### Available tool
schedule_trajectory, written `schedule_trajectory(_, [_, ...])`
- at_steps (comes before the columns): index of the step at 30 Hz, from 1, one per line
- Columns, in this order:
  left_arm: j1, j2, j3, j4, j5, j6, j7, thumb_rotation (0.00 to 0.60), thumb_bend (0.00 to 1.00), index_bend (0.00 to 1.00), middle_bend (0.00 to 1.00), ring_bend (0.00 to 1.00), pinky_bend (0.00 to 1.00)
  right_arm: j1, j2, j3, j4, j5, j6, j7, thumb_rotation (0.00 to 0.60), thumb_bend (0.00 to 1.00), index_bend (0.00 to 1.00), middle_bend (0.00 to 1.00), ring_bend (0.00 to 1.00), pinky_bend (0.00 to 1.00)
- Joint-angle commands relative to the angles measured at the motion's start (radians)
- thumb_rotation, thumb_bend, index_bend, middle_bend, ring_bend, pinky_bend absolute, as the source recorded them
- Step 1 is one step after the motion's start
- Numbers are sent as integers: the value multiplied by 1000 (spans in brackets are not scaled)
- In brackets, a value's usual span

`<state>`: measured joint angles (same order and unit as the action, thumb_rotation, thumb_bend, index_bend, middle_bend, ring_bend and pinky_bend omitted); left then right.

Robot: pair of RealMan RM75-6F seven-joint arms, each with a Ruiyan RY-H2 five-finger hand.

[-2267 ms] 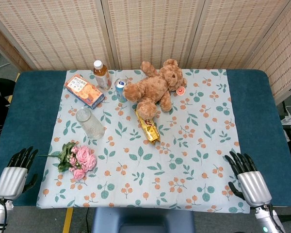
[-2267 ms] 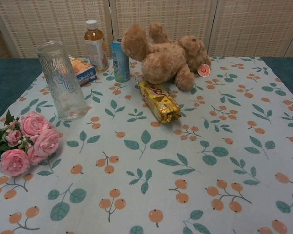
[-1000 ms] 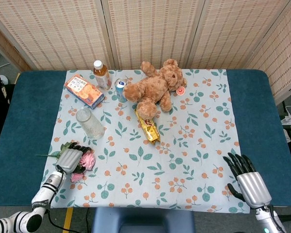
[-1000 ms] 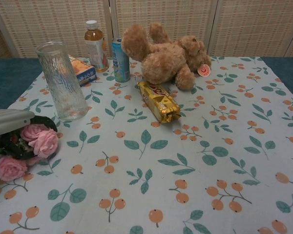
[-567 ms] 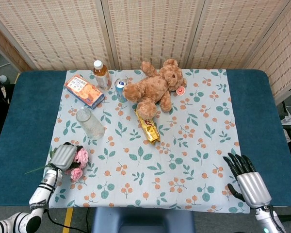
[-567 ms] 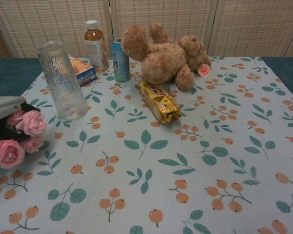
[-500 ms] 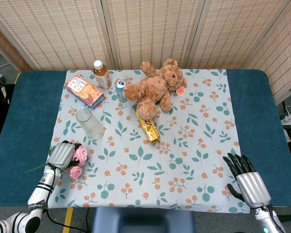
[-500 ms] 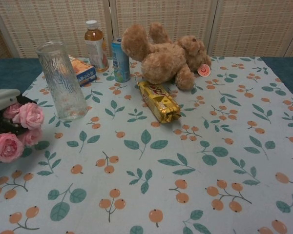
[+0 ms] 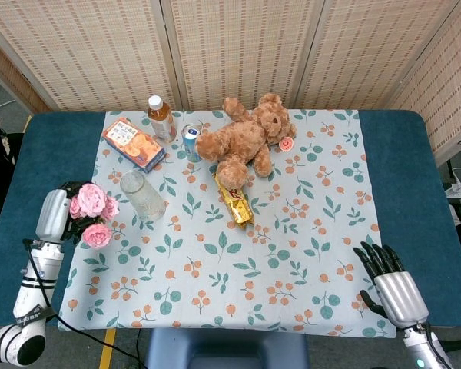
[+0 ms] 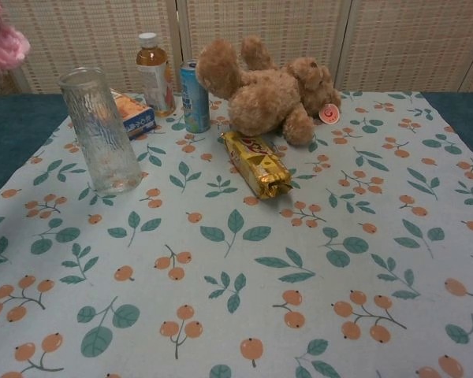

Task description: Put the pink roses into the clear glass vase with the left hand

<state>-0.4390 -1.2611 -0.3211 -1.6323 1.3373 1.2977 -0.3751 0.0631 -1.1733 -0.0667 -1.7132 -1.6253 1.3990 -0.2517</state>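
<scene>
Roses (image 9: 91, 209): the pink roses were the task's thing; a small bunch of pale pink blooms with dark green leaves, raised off the cloth just left of the clear glass vase (image 9: 143, 195), blooms turned toward it. In the chest view only a few petals showed at the top left corner.
Tablecloth (image 9: 292, 254): pale, printed with leaves and orange berries, spread under the vase and reaching far to its right.
Teddy bear (image 9: 246, 138): brown, lying well right of the vase and behind it.
Vase: tall, textured, upright, mouth open and nothing inside.
Left hand (image 9: 54, 216): grasping the bunch, on the vase's left.
Right hand (image 9: 392, 280): released, fingers apart, holding nothing, far right of the vase near the front edge.
Step in hand: carrying the bunch over the vase mouth, by my reading.
Doing it well: stems should point down and be centred over the opening before lowering; the leaves could catch the rim, and a sideways knock could tip the tall glass.
</scene>
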Motion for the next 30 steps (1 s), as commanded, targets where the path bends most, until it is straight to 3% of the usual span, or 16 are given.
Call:
schedule_trajectory(1, [-29,121,-189,-102,-94,-56,-402,600,743,545,611,524,340,2,-1,1,1,1,-3,-2,600,290,0,0,0,0])
schedule_trajectory(5, [-97,149,-296,-104,-177,-147,-552,600,738,545,611,525,340,5,-6,0,1,9,-15,-14,600,289,0,0,0,0])
schedule_trajectory(12, [-237,84,-380,-23,-261,-181,-510,600,733,546,612,525,341,6,-8,5,-2,28,-22,-25,600,290,0,0,0,0])
schedule_trajectory(20, [-304,26,-385,23,-287,-188,-471,600,729,546,611,525,340,9,-10,13,1,45,-27,-29,600,290,0,0,0,0])
schedule_trajectory(24, [-338,-27,-335,92,-243,-179,-418,600,727,546,611,525,337,10,-10,11,0,44,-29,-30,600,290,0,0,0,0])
schedule_trajectory(30, [-327,-45,-297,143,-190,-169,-454,600,728,546,611,525,334,8,-5,5,-3,36,-26,-25,600,290,0,0,0,0])
